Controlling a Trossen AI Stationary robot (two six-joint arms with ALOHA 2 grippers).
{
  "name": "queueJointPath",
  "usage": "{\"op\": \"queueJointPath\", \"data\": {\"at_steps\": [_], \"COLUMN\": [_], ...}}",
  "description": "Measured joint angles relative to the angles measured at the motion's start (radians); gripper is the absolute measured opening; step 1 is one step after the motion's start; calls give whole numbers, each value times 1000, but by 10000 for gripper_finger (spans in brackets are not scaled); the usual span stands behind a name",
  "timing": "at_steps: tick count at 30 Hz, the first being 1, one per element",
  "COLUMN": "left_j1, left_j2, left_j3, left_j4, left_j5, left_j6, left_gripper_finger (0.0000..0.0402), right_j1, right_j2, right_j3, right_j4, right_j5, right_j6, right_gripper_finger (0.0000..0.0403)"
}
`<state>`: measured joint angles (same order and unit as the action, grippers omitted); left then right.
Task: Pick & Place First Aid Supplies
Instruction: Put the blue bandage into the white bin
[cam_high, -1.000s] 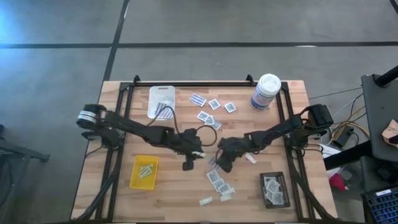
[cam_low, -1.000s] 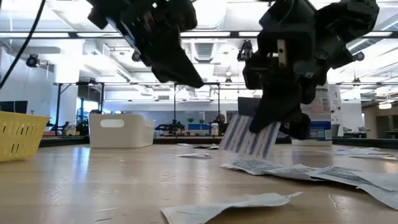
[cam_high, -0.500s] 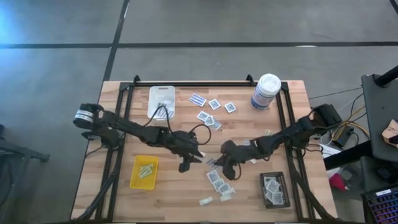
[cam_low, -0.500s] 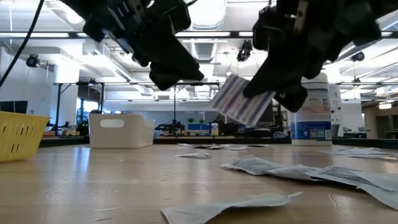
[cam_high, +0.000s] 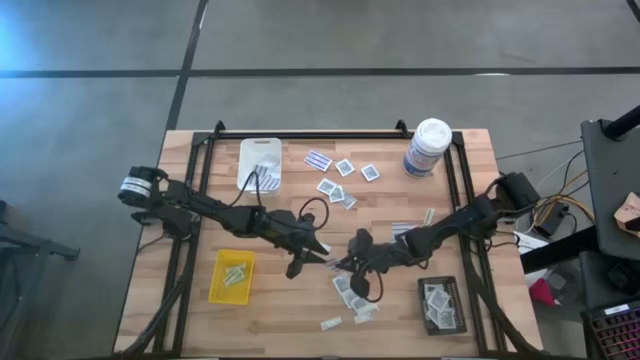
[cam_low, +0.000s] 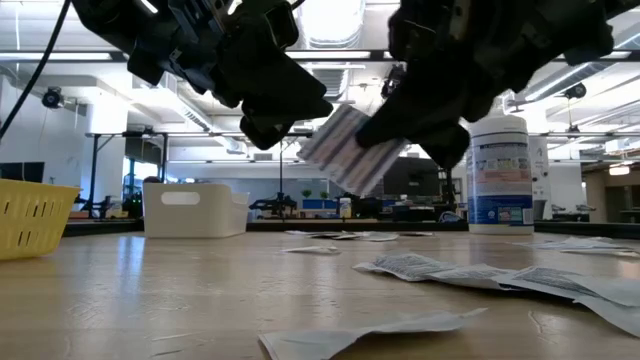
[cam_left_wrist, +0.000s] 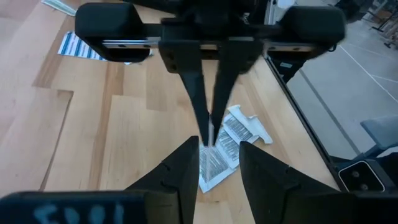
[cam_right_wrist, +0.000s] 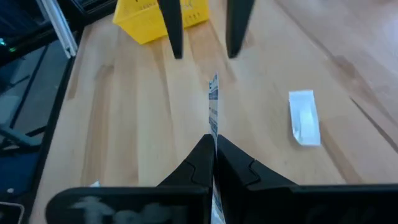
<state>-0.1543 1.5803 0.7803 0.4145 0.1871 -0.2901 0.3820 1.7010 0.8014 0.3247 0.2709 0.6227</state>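
Above the wooden table, the right gripper is clenched on a blue-and-white striped flat packet, held in the air. Facing it, the left gripper has its fingers spread. Farther back on the table stands a tall white canister.

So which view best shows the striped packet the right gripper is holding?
The low view: the striped packet shows broadside, lifted off the table. The right wrist view shows it edge-on, the left wrist view barely a sliver, and the high view only a speck.
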Motion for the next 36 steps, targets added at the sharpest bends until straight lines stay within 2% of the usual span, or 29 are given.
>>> {"op": "queueJointPath", "data": {"at_steps": [4, 16, 20, 27, 36], "left_j1": [0, 0, 0, 0, 0], "left_j2": [0, 0, 0, 0, 0], "left_j3": [0, -2, -2, -2, -2], "left_j4": [-8, -43, -60, -65, -74], "left_j5": [-1, -1, -1, 5, 5], "left_j6": [-6, -29, -68, -65, -62], "left_gripper_finger": [122, 117, 90, 7, 1], "right_j1": [-1, -3, -3, -4, -4], "right_j2": [14, 7, 7, 7, 7], "right_j3": [39, 78, 74, 66, 66], "right_j4": [-5, -6, -6, -7, -11], "right_j5": [49, 72, 72, 72, 72], "right_j6": [-9, -51, -50, -23, 10], "right_gripper_finger": [8, 8, 8, 9, 21]}}
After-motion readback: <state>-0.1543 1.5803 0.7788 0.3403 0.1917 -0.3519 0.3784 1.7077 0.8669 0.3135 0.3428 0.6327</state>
